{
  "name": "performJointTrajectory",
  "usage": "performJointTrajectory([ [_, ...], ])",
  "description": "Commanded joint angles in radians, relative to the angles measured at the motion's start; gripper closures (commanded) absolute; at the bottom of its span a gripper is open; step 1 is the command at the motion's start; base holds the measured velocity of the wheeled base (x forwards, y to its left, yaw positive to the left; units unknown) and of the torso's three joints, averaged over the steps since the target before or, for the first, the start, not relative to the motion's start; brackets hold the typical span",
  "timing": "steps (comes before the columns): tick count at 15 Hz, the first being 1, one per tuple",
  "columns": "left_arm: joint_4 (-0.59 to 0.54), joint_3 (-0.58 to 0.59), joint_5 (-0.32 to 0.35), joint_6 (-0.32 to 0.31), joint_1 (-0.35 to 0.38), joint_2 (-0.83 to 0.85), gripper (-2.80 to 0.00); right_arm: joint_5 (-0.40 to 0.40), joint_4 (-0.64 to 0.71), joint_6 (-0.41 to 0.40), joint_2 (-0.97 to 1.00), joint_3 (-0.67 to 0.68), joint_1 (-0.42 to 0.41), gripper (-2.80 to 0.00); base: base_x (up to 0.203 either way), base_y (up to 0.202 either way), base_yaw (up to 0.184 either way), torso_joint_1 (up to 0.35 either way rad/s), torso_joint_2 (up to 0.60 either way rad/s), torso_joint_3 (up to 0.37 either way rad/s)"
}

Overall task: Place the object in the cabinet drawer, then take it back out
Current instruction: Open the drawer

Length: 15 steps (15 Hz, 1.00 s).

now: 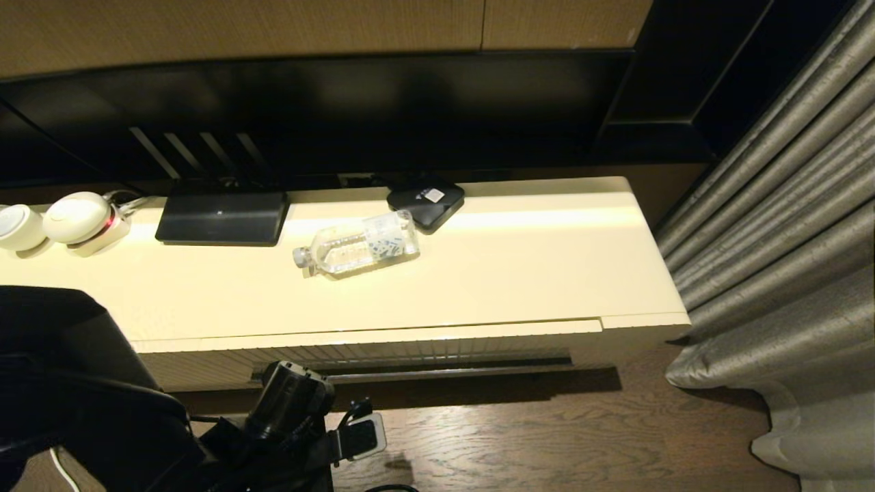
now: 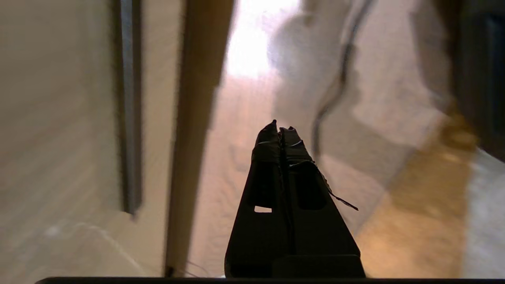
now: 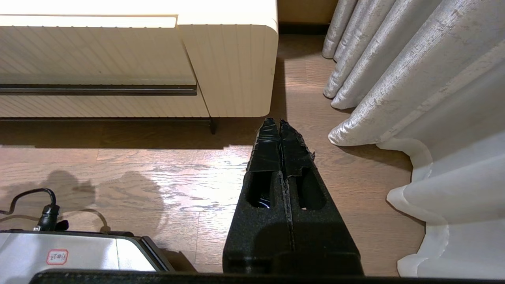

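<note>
Step in hand looks like opening the drawer: left gripper (image 2: 281, 129), fingers pressed together & empty, sits low by the cabinet front, so I'd hook the dark slot handle (image 1: 444, 363) under the cabinet drawer (image 1: 410, 347) and pull straight out. The water bottle (image 1: 359, 244) lies on its side on the cabinet top (image 1: 519, 273) just beside a black box (image 1: 426, 200); only the head view shows it (right wrist view shows the right gripper (image 3: 280, 125) closed, parked over the floor).

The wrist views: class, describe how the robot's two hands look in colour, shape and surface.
Both are black. The left hand has two long tapering fingers wrapped at the tips in glossy black tape, with a loose thread trailing off one side. The right hand is the same wedge shape, of grainy black foam-like material, with taped tips and an oval cut-out in each finger.
</note>
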<state>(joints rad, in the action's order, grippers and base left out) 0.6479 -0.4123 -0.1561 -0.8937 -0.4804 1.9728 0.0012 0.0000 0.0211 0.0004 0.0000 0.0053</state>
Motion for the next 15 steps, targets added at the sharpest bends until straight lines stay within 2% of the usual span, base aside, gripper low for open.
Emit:
performJointTrajectory([
  [1, 0.188, 0.042, -0.029, -0.018, -0.025, 0.093, 0.00, -0.001, 0.000, 0.000, 0.001, 0.000, 0.001, 0.00, 0.000, 0.000, 0.000, 0.000, 0.00, 0.000],
  [2, 0.213, 0.057, -0.050, -0.026, -0.032, 0.097, 0.00, -0.001, 0.000, 0.000, 0.001, 0.000, 0.001, 0.00, 0.000, 0.000, 0.000, 0.000, 0.00, 0.000],
  [3, 0.218, 0.057, -0.071, -0.027, -0.032, 0.094, -2.80, -0.001, 0.000, 0.000, 0.001, 0.000, 0.001, 0.00, 0.000, 0.000, 0.000, 0.000, 0.00, 0.000],
  [8, 0.241, 0.055, -0.092, -0.027, -0.029, 0.096, -2.80, -0.001, 0.000, 0.000, 0.001, 0.000, 0.001, 0.00, 0.000, 0.000, 0.000, 0.000, 0.00, 0.000],
  [11, 0.242, 0.046, -0.143, -0.054, -0.030, 0.077, -2.80, 0.000, 0.000, 0.000, 0.001, 0.002, 0.001, 0.00, 0.000, 0.000, 0.000, 0.000, 0.00, 0.000],
  [14, 0.230, 0.026, -0.111, -0.065, -0.029, 0.086, -2.80, 0.000, 0.000, 0.000, 0.001, 0.002, 0.001, 0.00, 0.000, 0.000, 0.000, 0.000, 0.00, 0.000],
  [15, 0.219, 0.017, -0.089, -0.091, -0.024, 0.090, -2.80, 0.000, 0.000, 0.000, 0.001, 0.000, 0.001, 0.00, 0.000, 0.000, 0.000, 0.000, 0.00, 0.000],
])
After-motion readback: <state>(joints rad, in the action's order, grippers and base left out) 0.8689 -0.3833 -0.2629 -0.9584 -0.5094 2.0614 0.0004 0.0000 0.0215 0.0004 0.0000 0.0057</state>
